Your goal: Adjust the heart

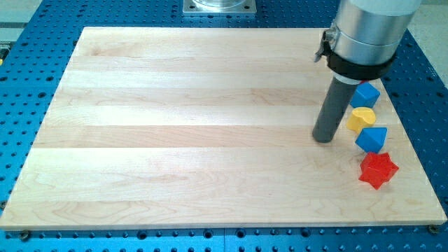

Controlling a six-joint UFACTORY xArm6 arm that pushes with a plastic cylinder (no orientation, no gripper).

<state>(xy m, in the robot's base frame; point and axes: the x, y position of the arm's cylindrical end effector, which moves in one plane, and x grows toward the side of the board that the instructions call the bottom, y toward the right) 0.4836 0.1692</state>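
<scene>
The small yellow heart block [362,119], near the right edge of the wooden desk [175,140], looks light, stiff and slippery. The end effector, a bare dark rod, holds nothing; its tip [323,139] stands just left of the heart, so it can only push the heart's flat side.

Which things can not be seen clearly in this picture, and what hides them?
- Upper blue block, camera view: its left part is behind the rod; its shape is unclear.
- My tip, camera view: left of the lower blue block and above-left of the red star; contact with the wooden board cannot be judged.
</scene>
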